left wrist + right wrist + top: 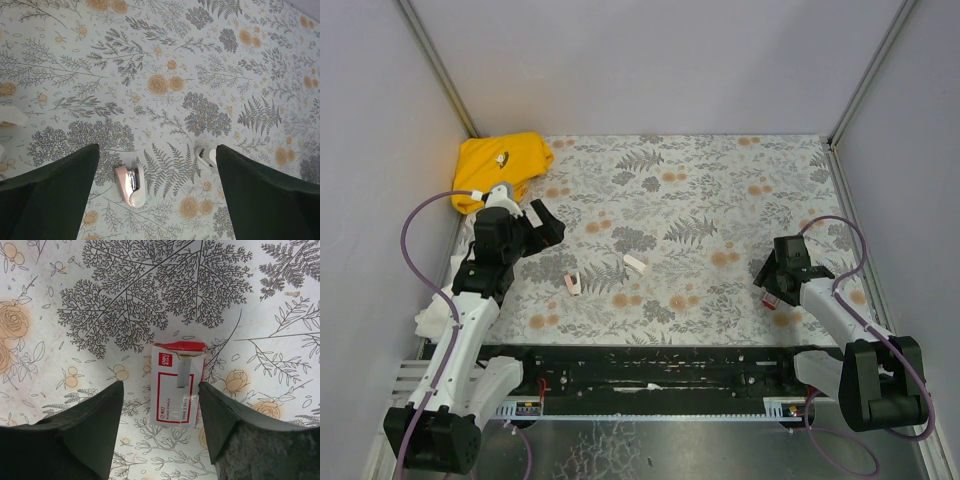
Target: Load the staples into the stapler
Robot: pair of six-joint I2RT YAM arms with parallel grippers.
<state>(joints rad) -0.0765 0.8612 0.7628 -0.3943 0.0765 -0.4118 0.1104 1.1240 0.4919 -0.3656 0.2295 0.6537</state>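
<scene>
My right gripper (160, 390) hangs partly open, straddling the small flat red-and-white labelled box (167, 405). One finger is right at the box's edge and the other stands apart from it, gripping nothing. The thin silvery-grey strip of staples (184, 371) lies on top of the box near its open red end. I judge the strip is what I'm after, so I'd centre over it, close gently across its narrow width and lift straight up without dragging the box. My left gripper (157, 150) stands wide and empty above the tiny pale pink-and-white stapler (131, 184), which lies on the floral tablecloth (165, 60), well apart from the box.
</scene>
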